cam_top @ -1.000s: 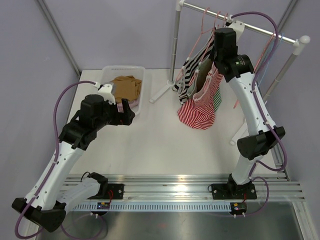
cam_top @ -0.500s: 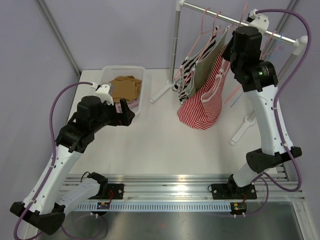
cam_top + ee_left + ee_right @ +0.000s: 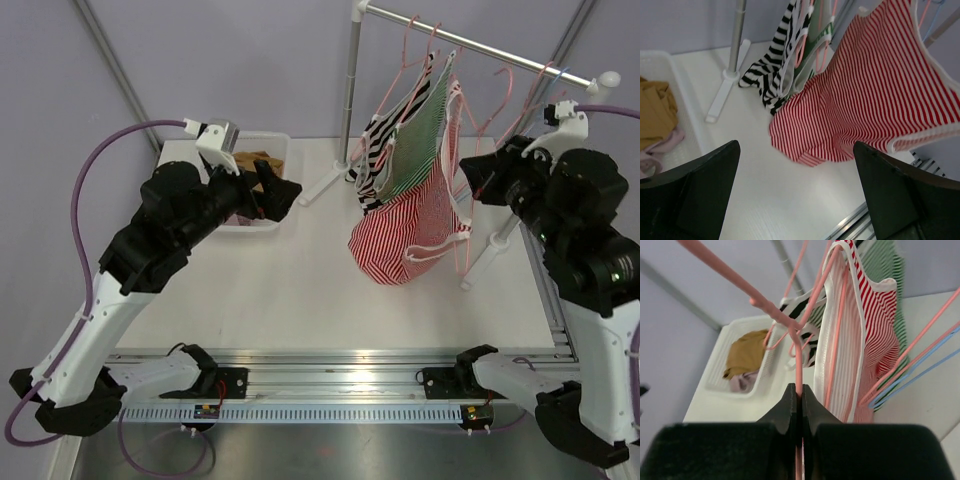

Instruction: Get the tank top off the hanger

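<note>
A red-and-white striped tank top [image 3: 400,235] hangs on a pink hanger [image 3: 463,215] below the rack's rail, its hem low over the table. My right gripper [image 3: 470,186] is to its right, shut on the hanger's wire [image 3: 799,360]. In the right wrist view the top [image 3: 880,320] hangs just right of the pinched wire. My left gripper [image 3: 280,190] is raised left of the rack, open and empty. In the left wrist view its fingers [image 3: 705,185] frame bare table, with the tank top [image 3: 875,100] ahead and apart from them.
A clothes rack [image 3: 480,45] stands at the back right, carrying a black-and-white striped top [image 3: 372,150], a green striped top [image 3: 425,125] and bare pink and blue hangers [image 3: 500,90]. A white bin [image 3: 285,145] with mustard clothes sits at the back left.
My right arm has swung from the rail up and to the right, drawing the hanger and red top with it. The left arm has risen and moved toward the rack.
</note>
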